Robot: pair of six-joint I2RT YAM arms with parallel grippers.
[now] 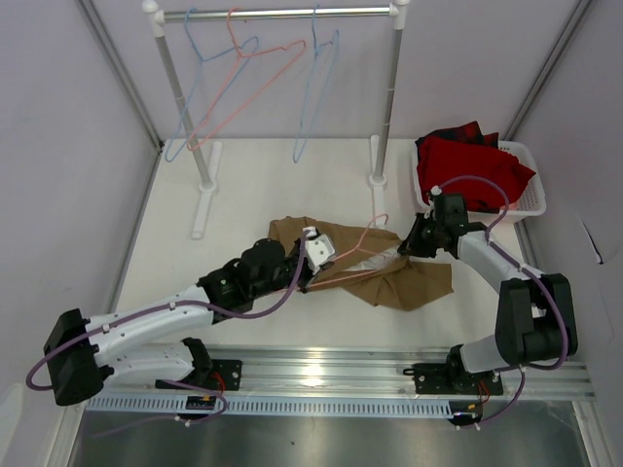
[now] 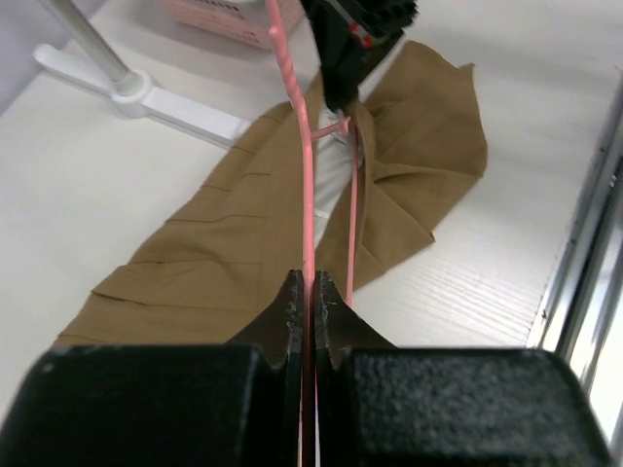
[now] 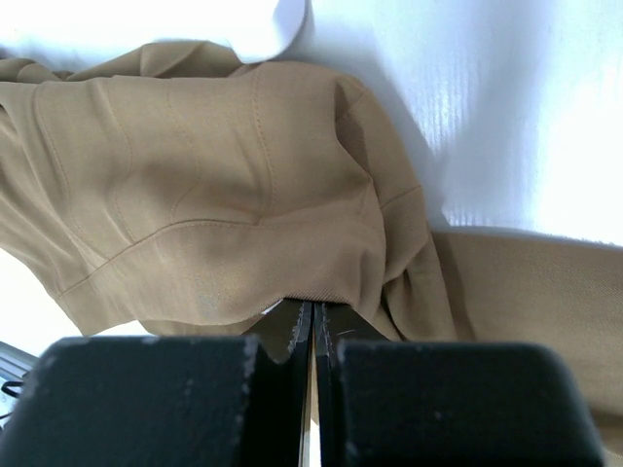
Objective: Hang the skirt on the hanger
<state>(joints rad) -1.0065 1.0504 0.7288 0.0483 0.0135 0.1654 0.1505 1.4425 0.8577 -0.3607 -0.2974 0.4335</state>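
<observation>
Your left claw [image 2: 310, 292] pinches the thin pink wire hanger [image 2: 308, 195], which runs toward twelve o'clock over the soft, creased tan skirt [image 2: 224, 253]. Your right claw [image 3: 311, 316] pinches the skirt's edge.

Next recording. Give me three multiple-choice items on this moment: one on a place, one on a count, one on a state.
1. The red garment lies: A in the white basket; B on the rail; C on the floor.
2. Hangers on the rail: A one; B three; C five.
3. The left gripper is: A open; B shut on the pink hanger on the table; C shut on a blue hanger.
Key: A, it fills the basket; B, three wire hangers hang there; B, its fingers pinch the pink wire.
</observation>
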